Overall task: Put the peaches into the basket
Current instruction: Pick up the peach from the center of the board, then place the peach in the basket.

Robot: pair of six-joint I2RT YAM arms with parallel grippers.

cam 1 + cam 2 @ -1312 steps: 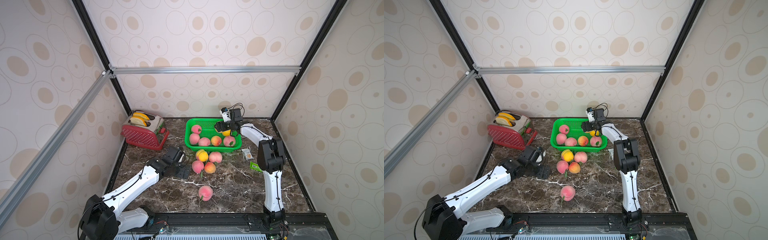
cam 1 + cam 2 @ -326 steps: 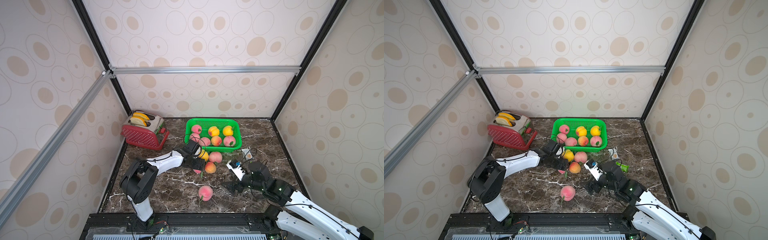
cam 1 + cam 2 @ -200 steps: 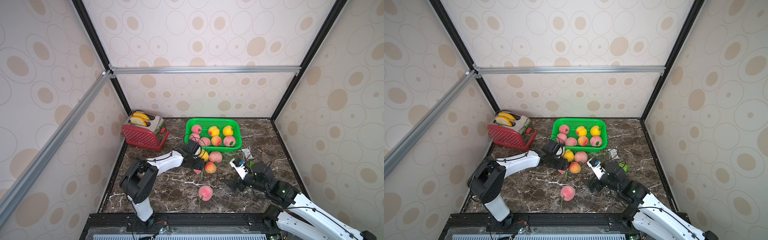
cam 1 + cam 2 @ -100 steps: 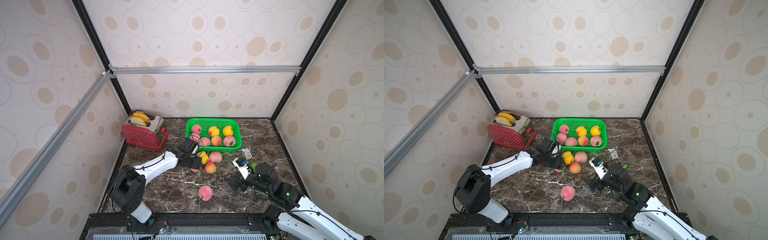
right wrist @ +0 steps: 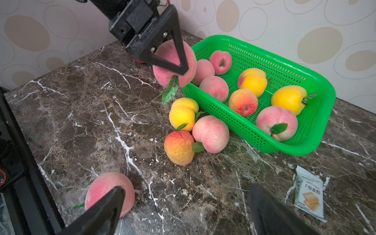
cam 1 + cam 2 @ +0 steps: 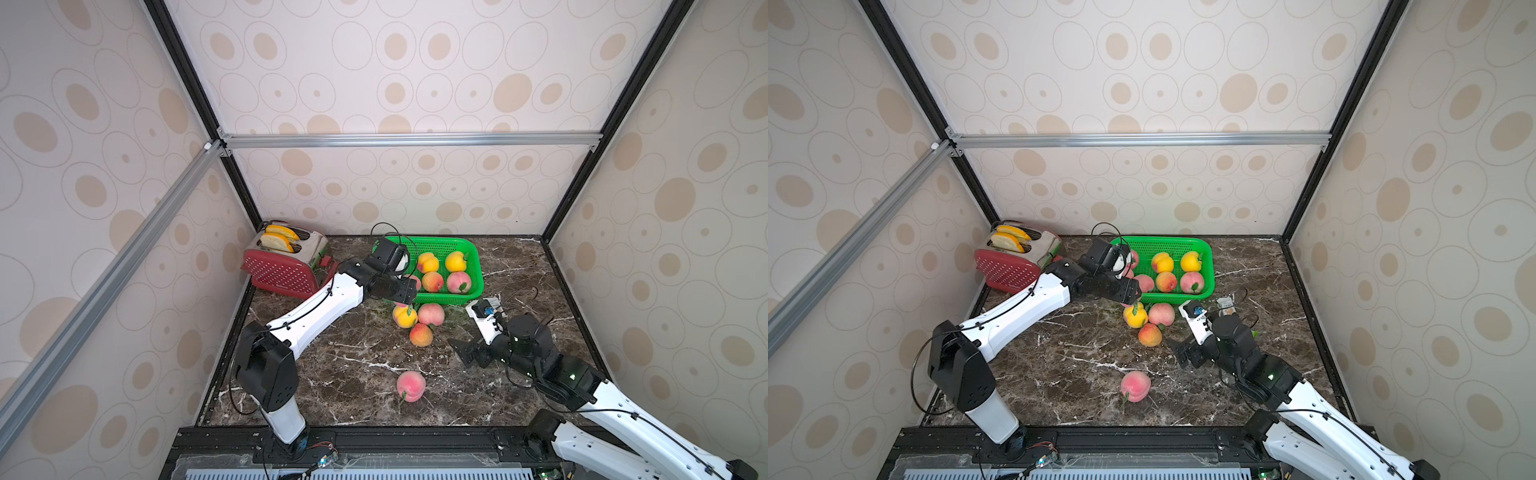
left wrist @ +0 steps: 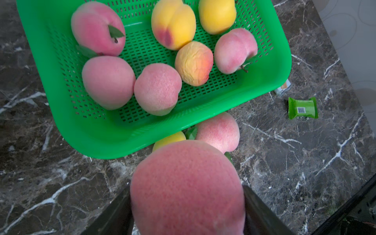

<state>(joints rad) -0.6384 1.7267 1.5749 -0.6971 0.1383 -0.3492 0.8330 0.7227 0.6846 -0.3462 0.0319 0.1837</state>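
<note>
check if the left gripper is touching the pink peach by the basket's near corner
Touching. The left wrist view shows the pink peach wedged in the left gripper, with both jaws pressed against its sides and no gap.

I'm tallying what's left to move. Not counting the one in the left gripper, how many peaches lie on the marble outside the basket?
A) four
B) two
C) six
A: a yellow peach, a pink peach and an orange-red peach cluster at the basket's front wall, and a lone pink peach lies nearer the arms' bases; the left gripper grips a fifth peach aloft.
</note>
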